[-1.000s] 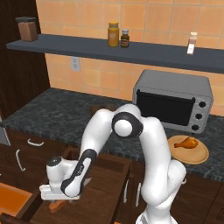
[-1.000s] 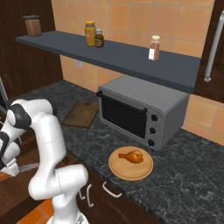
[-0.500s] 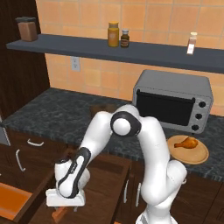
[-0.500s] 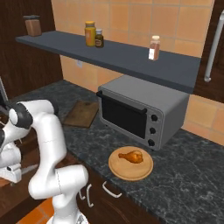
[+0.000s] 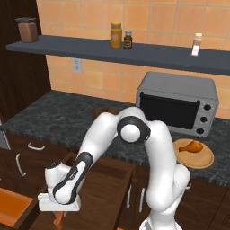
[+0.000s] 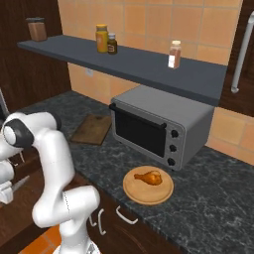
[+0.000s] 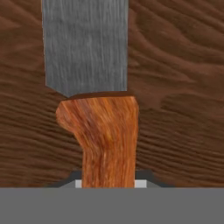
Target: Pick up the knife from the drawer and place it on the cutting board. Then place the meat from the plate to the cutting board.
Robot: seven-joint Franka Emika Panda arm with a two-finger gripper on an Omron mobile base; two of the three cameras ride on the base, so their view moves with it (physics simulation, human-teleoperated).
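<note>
Two fingertips of my gripper [image 7: 107, 185] sit tight against the sides of the knife [image 7: 103, 109] handle, so I'm clamped on the knife. Hand view is very close: orange handle runs up from the bottom edge, grey blade continues to the top and gets cut off there, tip not visible. Fingertips themselves are mostly hidden behind the handle, just small slivers either side. Brown wood of the drawer [image 7: 183, 87] bottom lies behind the knife; can't tell whether the knife touches it or is lifted.

Left base view: my hand is low in the open drawer [image 5: 103, 188], gripper [image 5: 59, 214] mostly blocked by the white hand body, only a bit of orange handle pokes out below near the frame edge. Right base view: blade of the knife [image 6: 20, 184] just peeks out at the left edge, hand cropped.

Cutting board [image 6: 92, 129] lies on the counter left of the toaster oven [image 6: 158, 126]; in the left base view my arm covers most of it. Meat [image 6: 148, 176] rests on the plate [image 6: 134, 191], on the counter in front of the oven.
</note>
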